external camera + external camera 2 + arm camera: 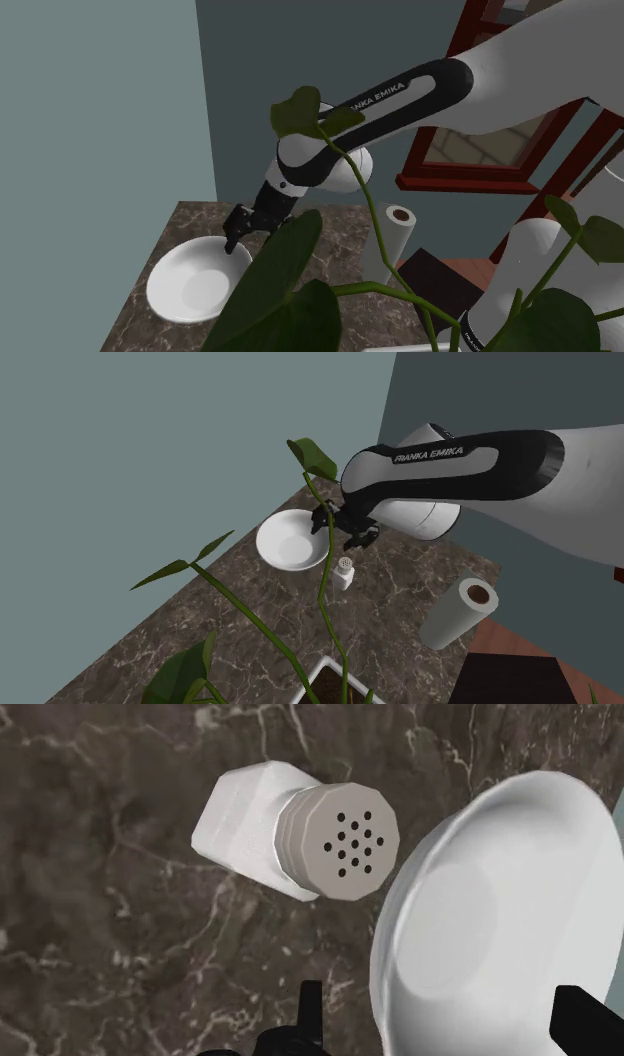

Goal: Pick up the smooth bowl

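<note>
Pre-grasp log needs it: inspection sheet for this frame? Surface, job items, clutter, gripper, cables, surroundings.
Surface: dark veined stone counter.
Job's things: white bowl, upright on the counter, not held.
Clutter: white shaker with a perforated top beside the bowl; paper towel roll; leafy plant in the foreground.
Gripper: gripper open, above the bowl's near rim.
Cables: nothing seen.
Surroundings: grey-blue wall; red-brown frame behind the arm.

Teal-grey walls (pixel 100 100) meet a dark marble counter (pixel 400 602) near a red-framed window (pixel 460 182).
</note>
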Action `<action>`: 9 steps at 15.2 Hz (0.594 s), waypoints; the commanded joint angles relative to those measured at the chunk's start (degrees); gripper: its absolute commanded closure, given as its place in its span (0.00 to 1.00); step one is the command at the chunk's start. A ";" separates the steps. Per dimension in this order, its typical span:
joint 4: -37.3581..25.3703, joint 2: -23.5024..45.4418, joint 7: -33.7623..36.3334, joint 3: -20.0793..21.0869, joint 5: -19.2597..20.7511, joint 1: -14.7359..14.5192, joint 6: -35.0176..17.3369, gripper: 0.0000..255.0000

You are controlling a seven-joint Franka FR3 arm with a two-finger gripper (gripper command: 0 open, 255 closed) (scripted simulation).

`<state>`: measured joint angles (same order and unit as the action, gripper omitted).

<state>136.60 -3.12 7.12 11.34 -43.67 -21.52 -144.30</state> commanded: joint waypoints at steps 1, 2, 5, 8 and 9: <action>-1.04 2.23 -1.22 0.27 -1.84 -0.39 -1.40 0.00; -0.91 2.80 -1.89 0.33 -2.41 -0.46 -2.01 0.00; -0.61 4.59 -3.99 0.53 -4.20 -0.65 -3.79 0.00; -0.46 6.20 -5.89 0.74 -5.84 -0.77 -5.28 0.00; -0.46 6.20 -5.88 0.75 -5.83 -0.77 -5.28 0.00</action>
<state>136.12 2.84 1.51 12.04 -49.24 -22.25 -149.32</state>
